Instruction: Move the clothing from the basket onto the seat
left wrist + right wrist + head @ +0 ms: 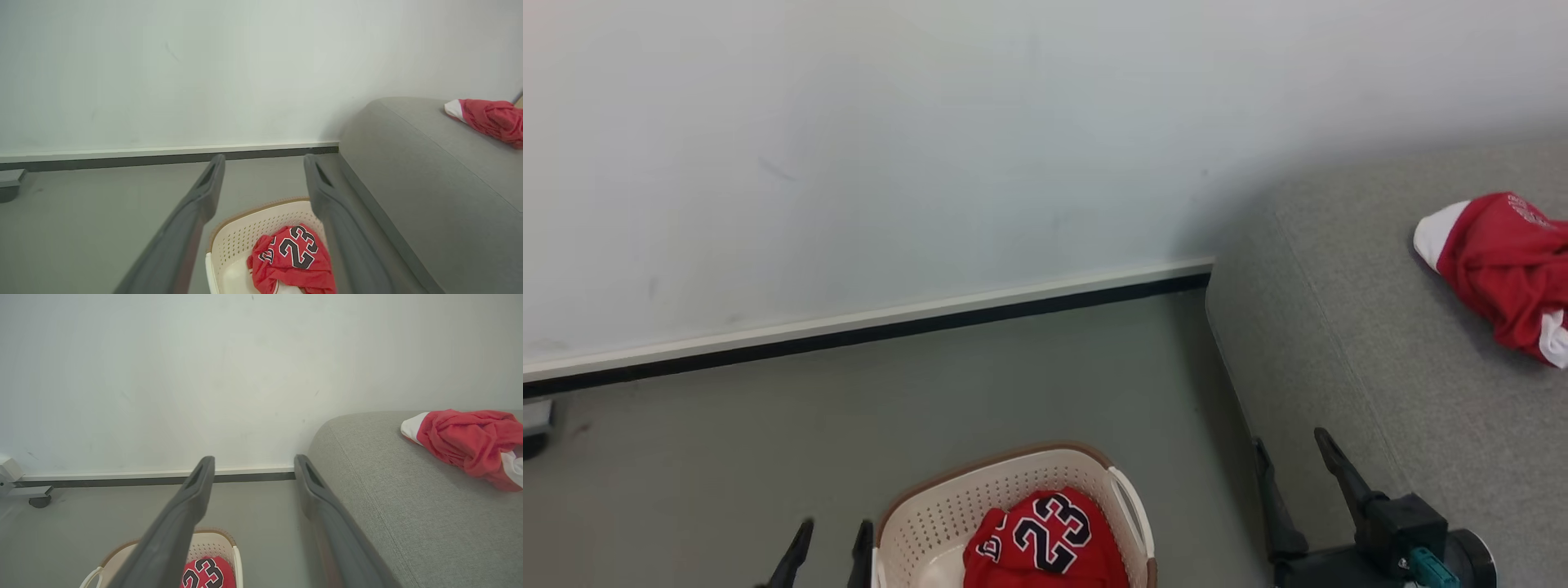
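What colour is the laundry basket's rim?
Brown, on the cream perforated basket; the head view shows it best.

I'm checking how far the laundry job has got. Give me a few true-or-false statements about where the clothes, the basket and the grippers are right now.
1. A red garment lies on the seat. True.
2. The basket holds nothing. False: the jersey with the number 23 is in it.
3. The left gripper and the right gripper are both open and hold nothing. True.
4. The basket stands on the seat. False: it stands on the floor, beside the seat.
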